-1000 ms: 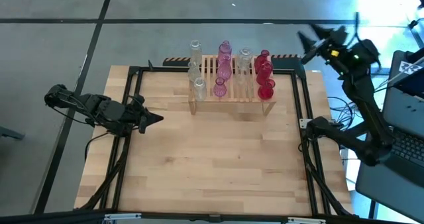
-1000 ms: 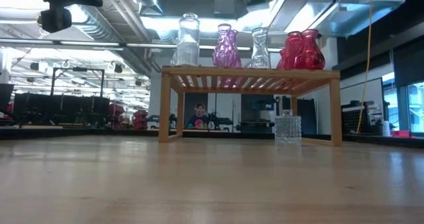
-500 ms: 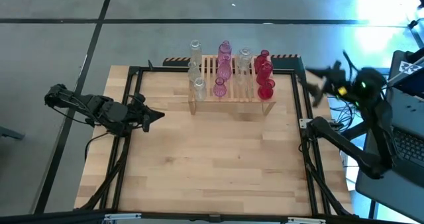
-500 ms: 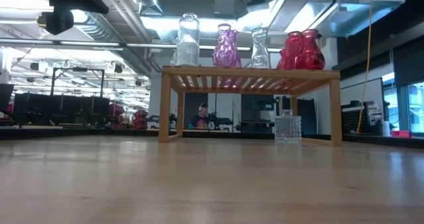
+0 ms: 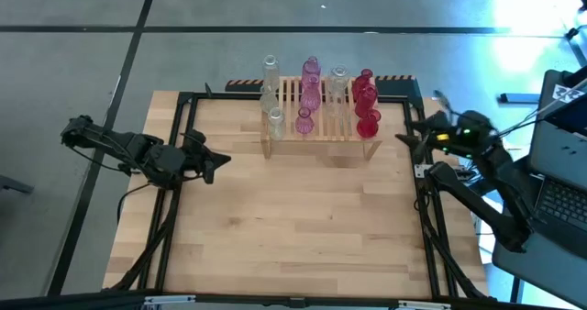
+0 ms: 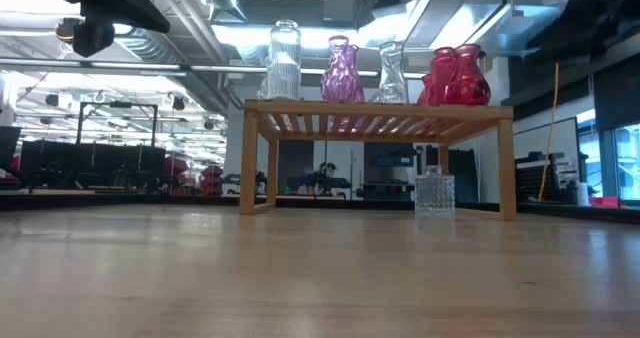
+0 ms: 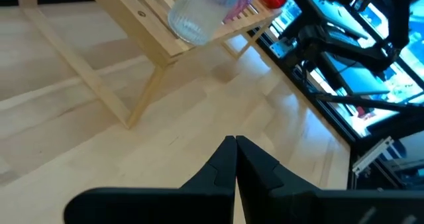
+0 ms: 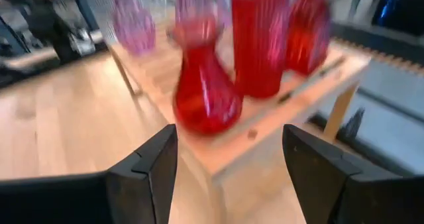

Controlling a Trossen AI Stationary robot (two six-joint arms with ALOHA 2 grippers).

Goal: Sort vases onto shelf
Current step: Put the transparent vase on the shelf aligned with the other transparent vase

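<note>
**Vases lined up on the shelf, both grippers empty**

Nearest the camera lay bare table (image 5: 303, 227). At its left edge, the left gripper (image 5: 220, 160) hung with fingers pressed together, holding nothing. At the right edge, the right gripper (image 5: 408, 136) stood spread apart and empty, just beside the shelf (image 5: 321, 145). Farther back, that shelf carried the vases (image 5: 312, 99): clear at the left, pink in the middle, red at the right.
</note>
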